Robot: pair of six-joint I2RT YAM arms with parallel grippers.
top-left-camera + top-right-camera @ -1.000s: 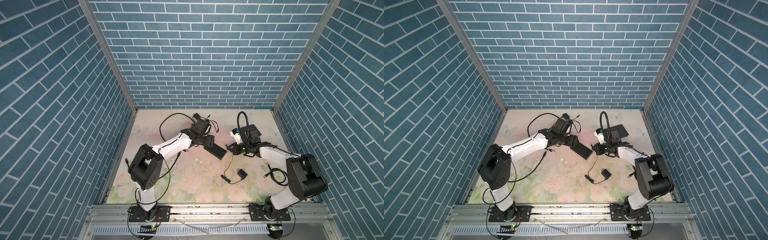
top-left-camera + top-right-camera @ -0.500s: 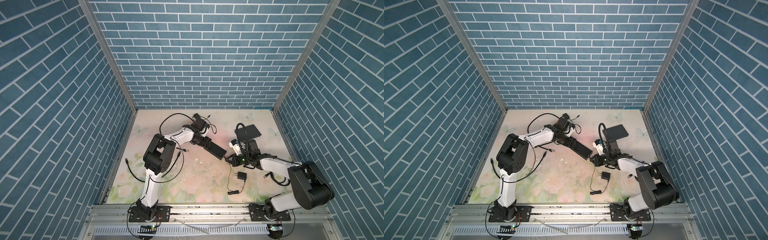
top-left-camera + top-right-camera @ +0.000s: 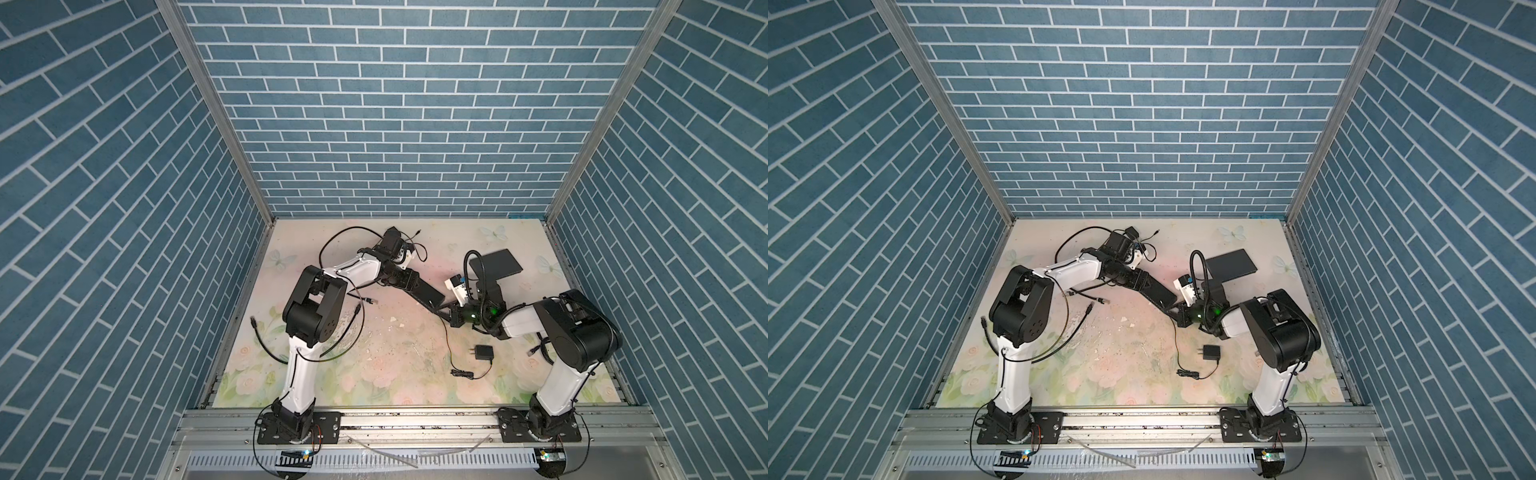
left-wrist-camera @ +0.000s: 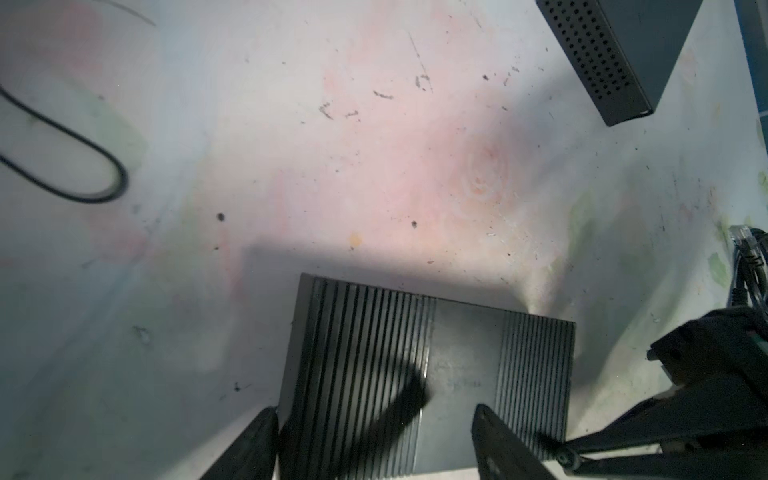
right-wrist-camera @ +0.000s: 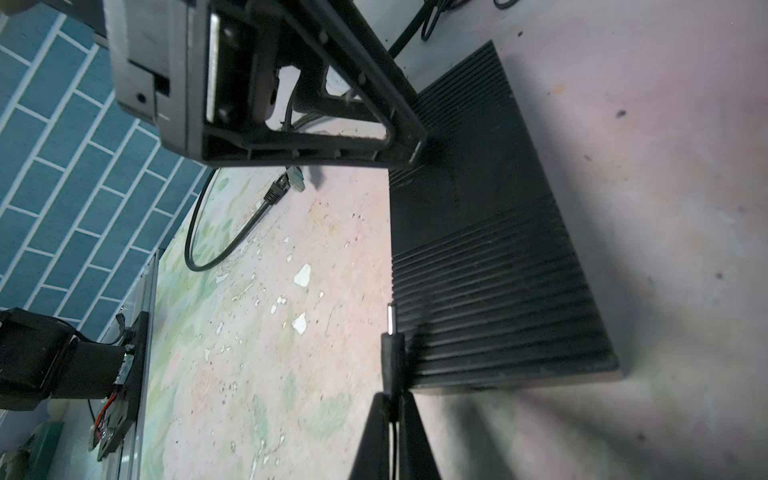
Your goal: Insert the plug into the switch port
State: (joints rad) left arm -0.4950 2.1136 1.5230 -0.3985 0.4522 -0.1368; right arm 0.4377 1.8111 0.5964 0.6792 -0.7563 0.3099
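The switch (image 3: 430,296) is a flat black ribbed box lying mid-table, also in a top view (image 3: 1160,293). My left gripper (image 4: 374,411) is open over it; one finger (image 4: 259,440) sits off its short end and the other (image 4: 503,444) lies over its ribbed top (image 4: 415,353). My right gripper (image 5: 392,399) is shut on the plug (image 5: 392,353), a black barrel with a silver tip. The tip lies at the switch's near end. No port shows in any view. In both top views the right gripper (image 3: 452,318) (image 3: 1178,318) meets the switch's near end.
The plug's thin wire runs to a black power adapter (image 3: 482,353) (image 3: 1210,353) nearer the front. A second black box (image 3: 496,264) (image 4: 615,50) lies behind the right arm. Loose network cables (image 3: 361,299) (image 5: 276,191) trail on the left. Blue brick walls enclose the table.
My right gripper has carried the plug forward and left, up to the switch's near end. The left arm's elbow swung back while its gripper stayed over the switch. The wire shifted.
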